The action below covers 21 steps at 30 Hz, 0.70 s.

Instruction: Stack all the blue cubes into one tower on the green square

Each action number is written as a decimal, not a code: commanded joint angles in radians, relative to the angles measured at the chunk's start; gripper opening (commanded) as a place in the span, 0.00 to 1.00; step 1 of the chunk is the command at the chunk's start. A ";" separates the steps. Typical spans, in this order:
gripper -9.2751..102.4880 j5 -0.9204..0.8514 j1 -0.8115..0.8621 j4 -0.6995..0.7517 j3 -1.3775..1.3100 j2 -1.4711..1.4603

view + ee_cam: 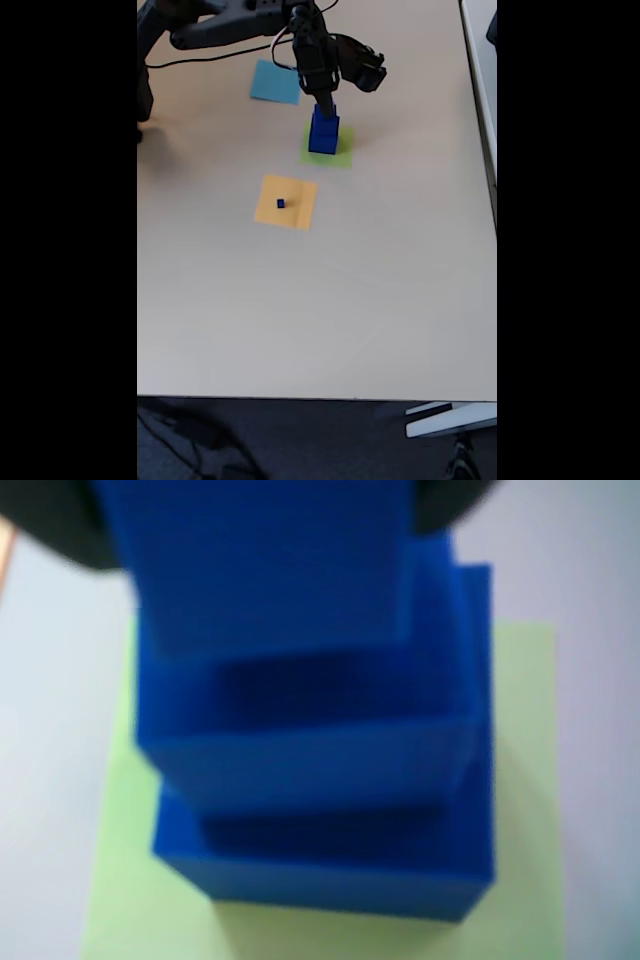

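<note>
A stepped tower of blue cubes point(323, 138) stands on the green square point(343, 156). In the wrist view its wide base cube point(330, 880) and the cube above it point(310, 760) rest on the green square point(525, 780). The top blue cube point(260, 570) sits between dark jaw parts at the upper corners, and my gripper point(260, 520) is shut on it, directly over the stack. In the fixed view the gripper point(325, 101) meets the tower's top. A tiny blue cube point(281, 203) lies on the orange-yellow square point(298, 212), apart from the tower.
A light-blue square point(274, 82) lies to the upper left of the green one in the fixed view. The arm's body and cable point(200, 50) cross the top left. The table's front edge point(320, 397) runs along the bottom.
</note>
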 commanded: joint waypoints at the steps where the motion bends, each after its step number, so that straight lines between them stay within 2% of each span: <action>1: 0.08 0.008 0.006 -0.018 -0.005 0.046; 14: 0.08 -0.002 0.012 -0.020 0.012 0.054; 21: 0.11 -0.015 0.017 -0.021 0.012 0.057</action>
